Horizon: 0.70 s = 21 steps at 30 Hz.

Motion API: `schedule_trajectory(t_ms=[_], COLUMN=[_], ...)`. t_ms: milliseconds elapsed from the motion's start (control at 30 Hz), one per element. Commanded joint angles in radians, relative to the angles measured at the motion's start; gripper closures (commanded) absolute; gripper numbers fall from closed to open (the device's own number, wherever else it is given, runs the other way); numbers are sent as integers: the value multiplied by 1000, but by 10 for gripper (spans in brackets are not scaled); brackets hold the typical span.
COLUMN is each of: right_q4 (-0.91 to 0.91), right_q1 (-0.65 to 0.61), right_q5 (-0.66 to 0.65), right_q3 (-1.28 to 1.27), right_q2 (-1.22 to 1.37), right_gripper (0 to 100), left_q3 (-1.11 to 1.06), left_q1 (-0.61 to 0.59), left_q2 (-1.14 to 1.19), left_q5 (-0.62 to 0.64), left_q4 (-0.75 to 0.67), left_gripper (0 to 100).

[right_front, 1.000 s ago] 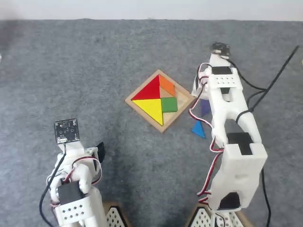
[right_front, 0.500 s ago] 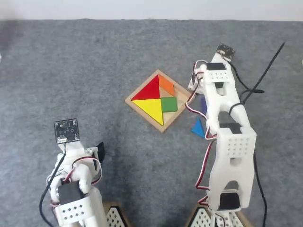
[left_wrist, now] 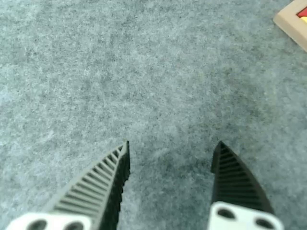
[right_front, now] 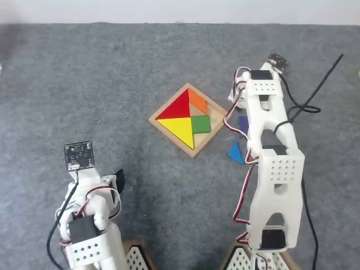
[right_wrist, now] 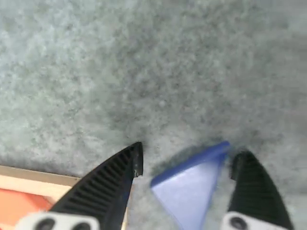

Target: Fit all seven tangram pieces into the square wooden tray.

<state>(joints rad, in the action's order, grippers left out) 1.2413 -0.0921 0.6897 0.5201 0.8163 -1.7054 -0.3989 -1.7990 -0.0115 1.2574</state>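
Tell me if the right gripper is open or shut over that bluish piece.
Open. The right gripper straddles the bluish piece, its fingers apart, with carpet visible between the piece and one finger.

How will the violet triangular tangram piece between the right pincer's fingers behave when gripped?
The violet triangular tangram piece looks flat with crisp edges, probably stiff and light. Its slanted sides might slip or twist in the right pincer.

Left arm (right_front: 90, 219) folded back near its base; left gripper (left_wrist: 172, 143) pointed down, fingers spread wide. Right arm (right_front: 273, 163) stretched far forward; right gripper (right_wrist: 191, 152) angled down, fingers apart.
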Motion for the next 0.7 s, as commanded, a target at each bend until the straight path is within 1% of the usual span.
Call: schedule_trajectory(t_ms=[0,267,333,400,467,533,667], right_q4=[25,93,114,131,142,150,165], right_q1=[-12,-35,-58,-90,-131,-159,-153], right_q5=[9,8,-26,-78,-115,-126,-123], right_q3=[12,21,46,57,57,57,61], right_q2=[19,7,-12,-19,-15,5,36], right_gripper=[787,786,782,738,665,607,593], left_q3=[22,22,22,22,22,22,22], left_q1=[0,0,0,0,0,0,0], left_q2=[-20,-20,-20,-20,-20,-20,-20], left_q5=[8,8,8,8,8,8,8], left_q4=[5,5,5,5,5,5,5], left_gripper=[729,729,729,729,729,729,729])
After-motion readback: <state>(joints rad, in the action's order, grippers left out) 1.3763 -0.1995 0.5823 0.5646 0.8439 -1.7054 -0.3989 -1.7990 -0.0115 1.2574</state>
